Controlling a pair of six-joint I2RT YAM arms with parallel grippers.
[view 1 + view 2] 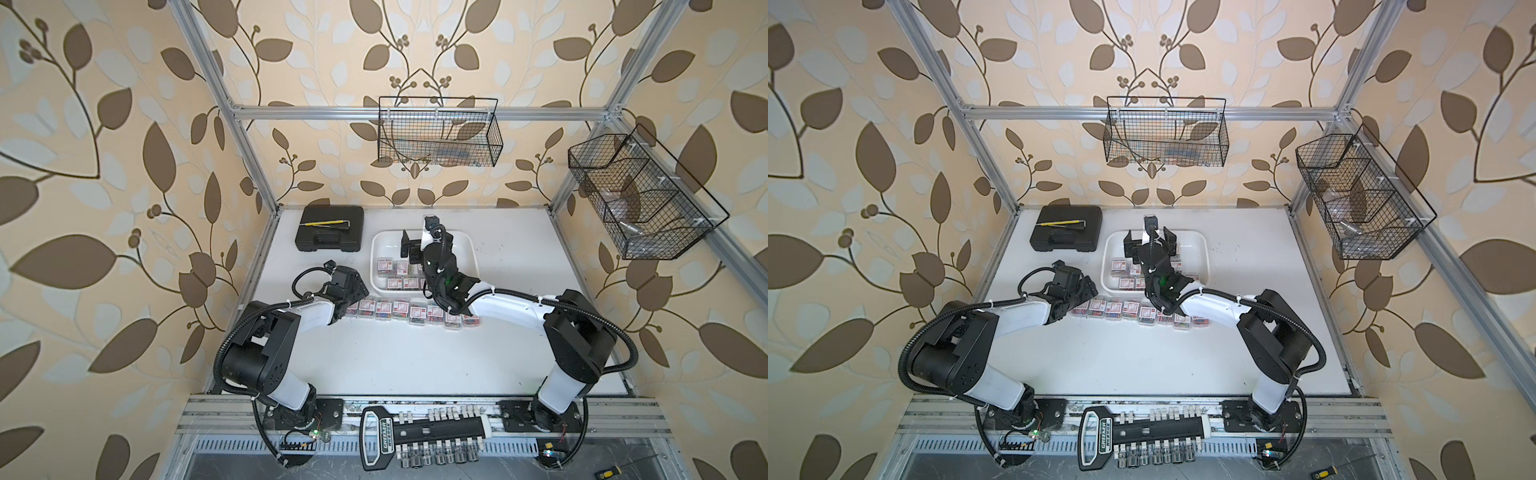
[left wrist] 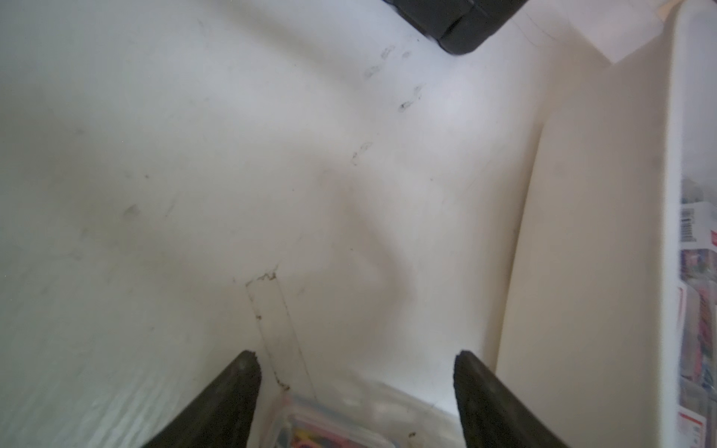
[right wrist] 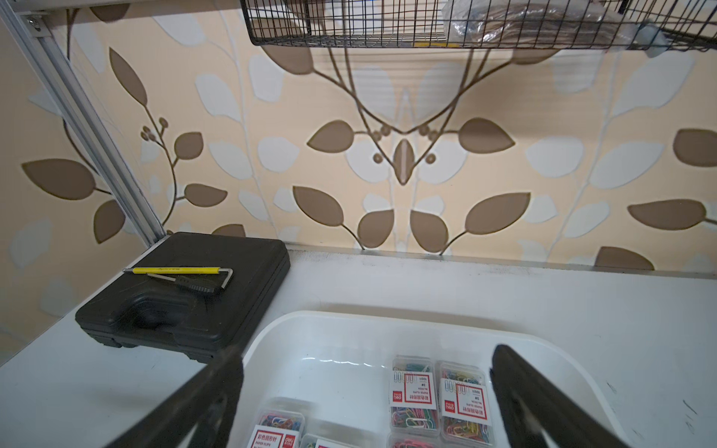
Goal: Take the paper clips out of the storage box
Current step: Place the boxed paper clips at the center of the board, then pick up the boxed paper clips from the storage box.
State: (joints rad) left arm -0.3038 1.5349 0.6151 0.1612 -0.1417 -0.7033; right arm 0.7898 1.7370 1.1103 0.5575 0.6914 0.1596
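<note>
The storage box (image 1: 471,249) (image 1: 1204,253) is a shallow white tray at the middle back of the table. Several clear boxes of paper clips (image 1: 384,266) (image 1: 1119,266) (image 3: 413,391) lie in it. More of them stand in a row on the table (image 1: 415,311) (image 1: 1133,309) in front of it. My right gripper (image 1: 419,245) (image 1: 1149,249) (image 3: 366,351) hangs open above the tray's inside, holding nothing. My left gripper (image 1: 358,296) (image 1: 1088,291) (image 2: 357,360) is open at the row's left end. One clear box (image 2: 329,422) sits on the table between its fingers with gaps on both sides.
A black hard case (image 1: 330,235) (image 3: 186,298) with a yellow tool on its lid lies left of the tray. Black wire baskets hang on the back wall (image 1: 440,133) and the right frame (image 1: 640,199). A socket rail (image 1: 419,432) lies along the front edge.
</note>
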